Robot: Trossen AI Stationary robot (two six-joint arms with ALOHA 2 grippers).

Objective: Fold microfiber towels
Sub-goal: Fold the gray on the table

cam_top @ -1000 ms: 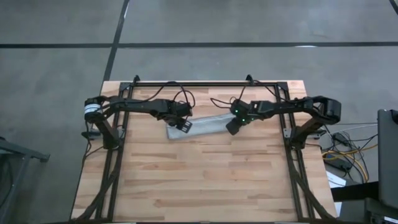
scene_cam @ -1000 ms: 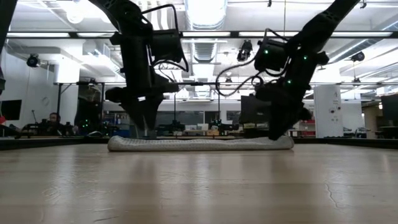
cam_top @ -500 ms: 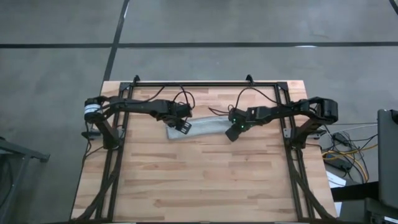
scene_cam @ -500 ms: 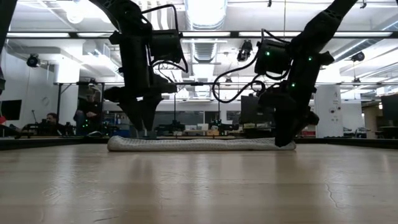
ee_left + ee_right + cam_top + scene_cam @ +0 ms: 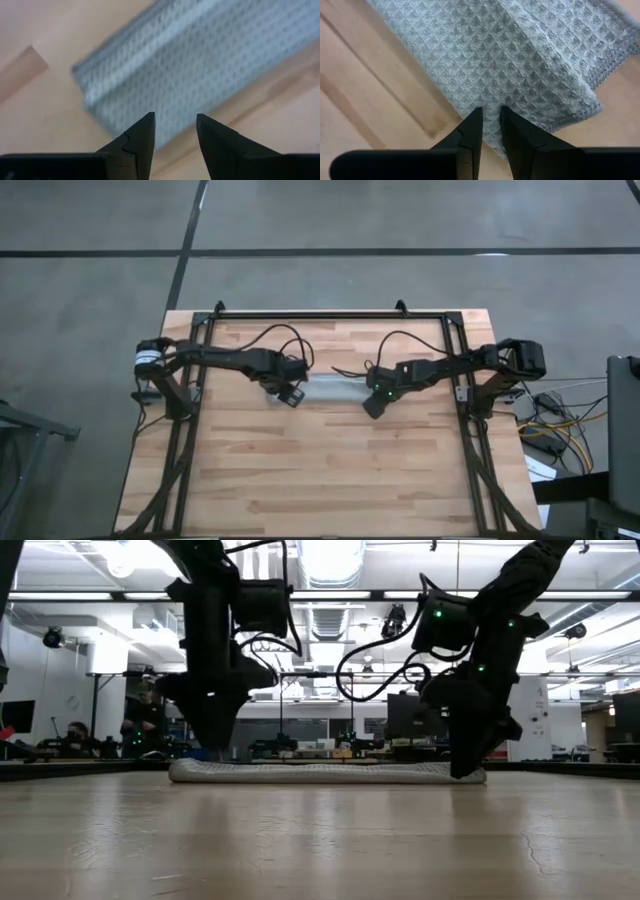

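The light grey-blue microfiber towel (image 5: 332, 388) lies flat on the wooden table as a folded narrow strip running left to right. It also shows in the low view (image 5: 320, 773). My left gripper (image 5: 291, 395) is low over the strip's left end; in its wrist view it (image 5: 175, 137) is open, with the towel's (image 5: 200, 65) long edge between its fingers. My right gripper (image 5: 371, 404) is at the strip's right end, shut on the towel's (image 5: 520, 60) edge, as the right wrist view (image 5: 491, 125) shows. My left gripper stands open over the towel's long edge near its left end; I cannot tell whether the fingertips touch the cloth. My right gripper pinches the towel's long edge (image 5: 492, 102) between its two fingers, a short way from the right-end corner (image 5: 590, 107). The fingers come from above, slanting down. The towel lies flat and slack on the table.
A black frame rail (image 5: 320, 314) runs along the table's far edge, and side rails (image 5: 190, 440) run down both sides. Bare wooden table (image 5: 320, 470) stretches toward the near edge. Cables (image 5: 285, 340) loop above both arms.
My right gripper has gone toward the table's near edge and a little left, staying at the towel's right end. That end has slid with it, so the strip now lies straight across instead of slanting. My left gripper has gone slightly toward the near edge.
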